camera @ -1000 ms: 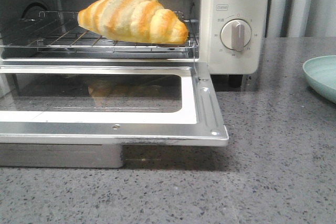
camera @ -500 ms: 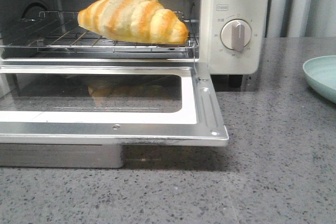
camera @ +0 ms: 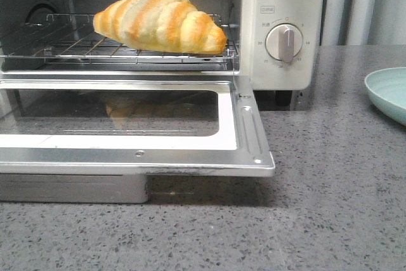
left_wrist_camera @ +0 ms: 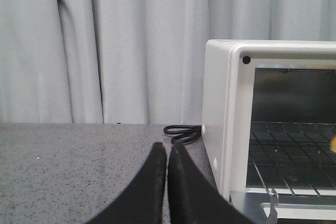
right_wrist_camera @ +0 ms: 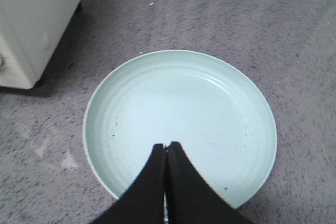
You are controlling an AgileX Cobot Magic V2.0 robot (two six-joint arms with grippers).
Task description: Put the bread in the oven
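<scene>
The bread, a glossy golden-orange croissant with cream stripes, lies on the wire rack inside the cream-white oven. The oven's glass door hangs open and flat toward me. Neither gripper shows in the front view. My left gripper is shut and empty, beside the oven's outer side wall; a sliver of bread shows at the edge. My right gripper is shut and empty above a pale green plate.
The pale green plate sits on the speckled grey counter right of the oven. A black power cord lies coiled behind the oven's side. Grey curtains hang behind the counter.
</scene>
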